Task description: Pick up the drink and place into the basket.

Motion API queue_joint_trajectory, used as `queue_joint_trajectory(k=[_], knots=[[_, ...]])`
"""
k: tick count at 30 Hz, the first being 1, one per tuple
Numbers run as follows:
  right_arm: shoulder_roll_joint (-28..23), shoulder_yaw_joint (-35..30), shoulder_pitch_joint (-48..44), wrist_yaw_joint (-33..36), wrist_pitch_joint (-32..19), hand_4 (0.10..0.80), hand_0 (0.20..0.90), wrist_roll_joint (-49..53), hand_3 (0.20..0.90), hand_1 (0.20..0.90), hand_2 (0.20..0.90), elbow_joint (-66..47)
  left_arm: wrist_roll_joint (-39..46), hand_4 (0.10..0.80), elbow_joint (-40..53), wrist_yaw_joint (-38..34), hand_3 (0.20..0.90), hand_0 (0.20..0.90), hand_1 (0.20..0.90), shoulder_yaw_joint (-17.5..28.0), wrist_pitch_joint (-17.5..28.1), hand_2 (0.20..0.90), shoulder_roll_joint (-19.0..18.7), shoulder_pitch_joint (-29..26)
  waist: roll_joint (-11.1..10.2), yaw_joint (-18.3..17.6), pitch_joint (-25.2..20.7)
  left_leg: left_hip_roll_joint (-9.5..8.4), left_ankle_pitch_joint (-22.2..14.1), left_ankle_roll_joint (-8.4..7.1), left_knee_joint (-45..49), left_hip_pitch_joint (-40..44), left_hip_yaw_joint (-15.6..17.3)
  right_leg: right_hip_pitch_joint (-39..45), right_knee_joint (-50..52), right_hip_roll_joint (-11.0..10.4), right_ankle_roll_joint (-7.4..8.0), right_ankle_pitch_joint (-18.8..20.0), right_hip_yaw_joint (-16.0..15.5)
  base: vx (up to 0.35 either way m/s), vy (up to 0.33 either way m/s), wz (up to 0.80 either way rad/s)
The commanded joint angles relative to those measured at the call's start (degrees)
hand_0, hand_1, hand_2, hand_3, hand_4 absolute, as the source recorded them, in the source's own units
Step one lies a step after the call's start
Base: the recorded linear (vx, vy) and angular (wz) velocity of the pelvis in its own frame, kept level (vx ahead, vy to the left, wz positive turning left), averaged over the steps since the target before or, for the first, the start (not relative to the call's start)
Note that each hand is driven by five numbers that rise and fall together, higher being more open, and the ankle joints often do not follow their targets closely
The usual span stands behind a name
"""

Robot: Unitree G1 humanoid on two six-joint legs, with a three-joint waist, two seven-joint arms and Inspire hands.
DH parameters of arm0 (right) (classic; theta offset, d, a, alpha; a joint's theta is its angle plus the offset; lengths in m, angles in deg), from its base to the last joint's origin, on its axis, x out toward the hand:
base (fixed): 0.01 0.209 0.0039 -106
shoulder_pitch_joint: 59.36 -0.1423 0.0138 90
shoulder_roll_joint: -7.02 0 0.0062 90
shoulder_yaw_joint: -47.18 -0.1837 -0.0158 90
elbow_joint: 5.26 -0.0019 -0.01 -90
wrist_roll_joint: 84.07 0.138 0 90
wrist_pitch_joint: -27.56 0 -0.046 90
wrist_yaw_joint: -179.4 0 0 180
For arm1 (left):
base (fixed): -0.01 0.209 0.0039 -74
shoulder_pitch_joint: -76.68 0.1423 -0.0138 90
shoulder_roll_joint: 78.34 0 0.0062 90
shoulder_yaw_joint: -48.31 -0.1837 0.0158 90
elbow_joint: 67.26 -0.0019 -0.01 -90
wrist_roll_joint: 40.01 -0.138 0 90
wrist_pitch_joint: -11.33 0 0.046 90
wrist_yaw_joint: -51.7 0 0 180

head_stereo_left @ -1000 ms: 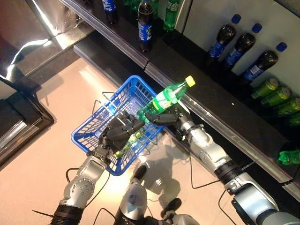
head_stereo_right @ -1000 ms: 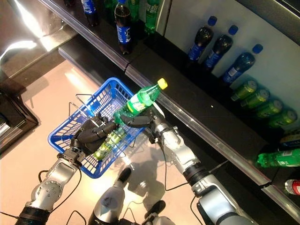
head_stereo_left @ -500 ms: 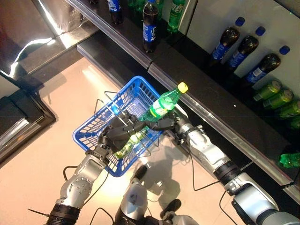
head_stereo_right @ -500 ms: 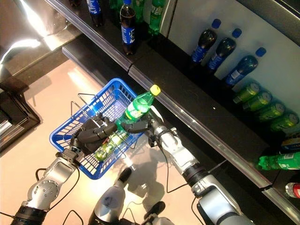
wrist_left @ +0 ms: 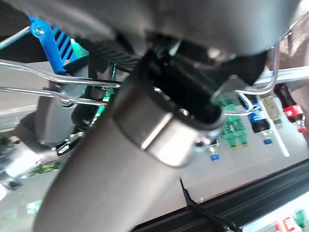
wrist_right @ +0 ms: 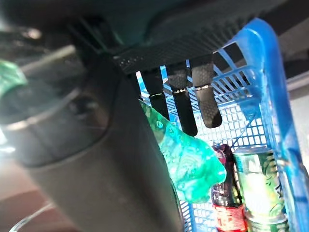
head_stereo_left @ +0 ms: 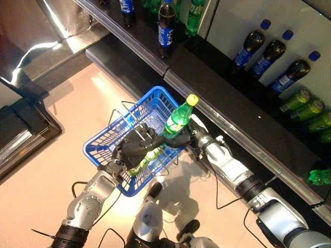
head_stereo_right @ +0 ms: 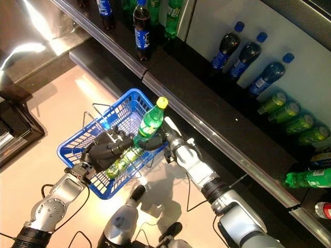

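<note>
The blue basket [head_stereo_left: 106, 151] hangs in front of me, and my left hand [head_stereo_left: 132, 150] is shut on its thin wire handles [wrist_left: 58, 79]. My right hand [head_stereo_left: 182, 139] is shut on a green bottle with a yellow cap [head_stereo_left: 177, 120]. It holds the bottle nearly upright over the basket's right side, with the bottle's base down among the basket walls. In the right wrist view the fingers [wrist_right: 181, 94] curl round the green bottle [wrist_right: 193, 166] above the basket [wrist_right: 270, 96]. Other drinks [wrist_right: 258, 186] lie inside the basket.
A dark shelf edge [head_stereo_left: 232, 129] runs diagonally just right of the basket. Dark bottles with blue caps [head_stereo_left: 251, 44] and green cans [head_stereo_left: 302, 106] stand behind it. More bottles [head_stereo_left: 166, 28] stand on the shelf at the top. A dark cabinet [head_stereo_left: 20, 129] is at the left.
My right hand has carried the green bottle left and down toward the blue basket and turned it more upright. The basket has stayed about where it was.
</note>
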Motion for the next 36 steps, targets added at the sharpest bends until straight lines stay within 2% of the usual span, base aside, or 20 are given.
queue_joint_trajectory(k=[1, 17, 36], knots=[[1.5, 7.0, -5.8, 3.3, -4.6, 0.1, 0.3, -3.0, 0.2, 0.3, 0.3, 0.0, 3.9, 0.1, 19.3, 16.4, 0.2, 0.3, 0.3, -4.2, 8.6, 0.3, 4.8, -8.9, 0.7, -1.0, -23.4, -2.36, -4.1, -0.16, -0.5, 2.2, -1.8, 0.8, -0.1, 1.0, -0.19, -0.4, -2.0, 0.0, 0.0, 0.0], [1.2, 9.7, -10.6, 1.7, 3.4, 0.1, 0.3, -11.4, 0.2, 0.3, 0.3, 2.4, 2.7, 0.1, 20.2, 19.0, 0.2, 0.3, 0.3, -5.9, 6.6, 0.3, 5.2, -11.2, 0.4, -0.7, -23.7, -2.5, -4.2, -0.21, -0.5, 2.4, -2.4, 1.1, 0.1, 1.0, -0.24, -0.6, -2.1, 0.0, -0.001, 0.03], [0.2, 13.1, -13.4, -1.3, 8.2, 0.1, 0.3, -27.4, 0.2, 0.3, 0.3, 3.8, 2.3, 0.1, 21.2, 21.3, 0.2, 0.3, 0.3, -6.5, 6.6, 0.3, 4.9, -12.3, -0.1, -0.4, -24.0, -2.6, -4.3, -0.2, -0.5, 2.4, -2.5, 1.0, 0.3, 1.1, -0.2, -0.7, -1.8, 0.0, 0.0, 0.0]])
